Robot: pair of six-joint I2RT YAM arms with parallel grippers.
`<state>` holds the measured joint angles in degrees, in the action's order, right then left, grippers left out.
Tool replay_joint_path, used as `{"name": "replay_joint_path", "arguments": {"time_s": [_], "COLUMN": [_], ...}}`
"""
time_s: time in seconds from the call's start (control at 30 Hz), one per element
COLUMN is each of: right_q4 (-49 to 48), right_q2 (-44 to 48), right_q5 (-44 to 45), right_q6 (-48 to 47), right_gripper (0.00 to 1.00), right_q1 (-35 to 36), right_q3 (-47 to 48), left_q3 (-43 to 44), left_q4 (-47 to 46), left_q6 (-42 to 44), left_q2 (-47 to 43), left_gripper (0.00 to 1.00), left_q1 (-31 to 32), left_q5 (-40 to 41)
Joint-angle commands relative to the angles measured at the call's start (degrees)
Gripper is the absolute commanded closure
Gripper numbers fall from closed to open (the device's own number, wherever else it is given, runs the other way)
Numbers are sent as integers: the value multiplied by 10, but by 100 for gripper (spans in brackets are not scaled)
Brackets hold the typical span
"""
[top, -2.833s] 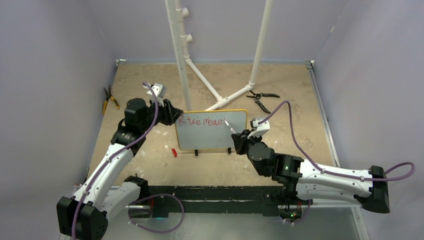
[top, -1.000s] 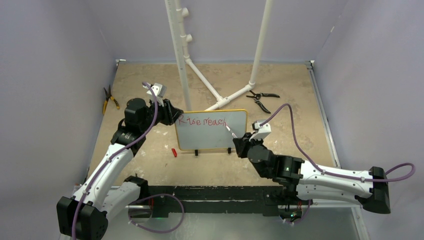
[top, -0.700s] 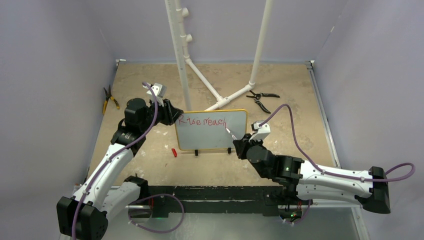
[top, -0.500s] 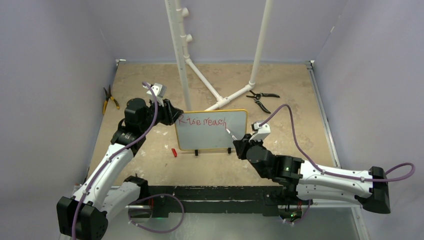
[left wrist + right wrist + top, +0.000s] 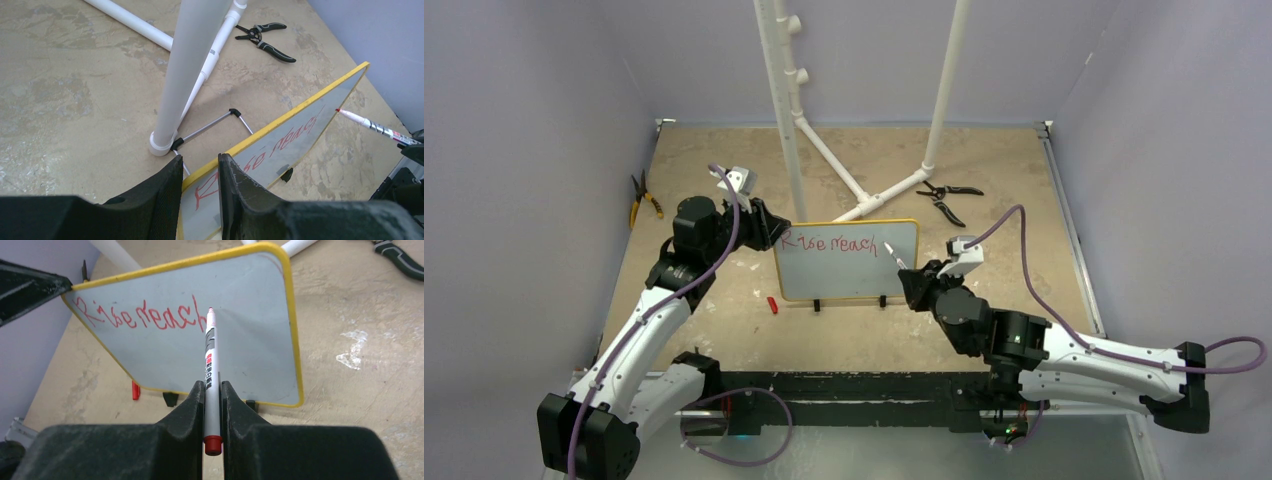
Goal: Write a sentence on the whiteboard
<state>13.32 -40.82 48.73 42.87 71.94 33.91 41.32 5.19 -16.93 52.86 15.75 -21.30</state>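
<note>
two red words on a small standing whiteboard.
the sentence, reading roughly "rise reach", runs along the top of the board, which stands upright on its black feet near the middle of the surface. the left end effector is clamped on the board's upper left yellow edge. the right end effector grips a marker, its tip pointing at the board's face just right of the last letter; whether it touches cannot be told. a red cap lies on the surface near the board's lower left corner, a white pipe frame rises behind the board, and black pliers lie beyond it.
</note>
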Motion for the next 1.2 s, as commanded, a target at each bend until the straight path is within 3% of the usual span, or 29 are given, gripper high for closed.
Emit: {"name": "replay_joint_path", "arguments": {"time_s": [0.0, 0.27, 0.63, 1.17], "right_q4": [18, 49, -31, 59], "right_q2": [-1, -21, -33, -46], "right_q5": [62, 86, 73, 30], "right_q6": [7, 31, -59, 46], "right_gripper": [100, 100, 100, 100], "right_q1": [-2, -2, -2, -2], "right_q3": [35, 52, 48, 37], "left_q3": [-9, -8, -7, -9], "left_q4": [2, 1, 3, 1], "left_q6": [-4, -4, -2, -5], "left_q2": [-1, 2, 3, 0], "left_gripper": [70, 70, 70, 70], "left_q1": [0, 0, 0, 0], "left_q5": [-15, -16, -16, -20]}}
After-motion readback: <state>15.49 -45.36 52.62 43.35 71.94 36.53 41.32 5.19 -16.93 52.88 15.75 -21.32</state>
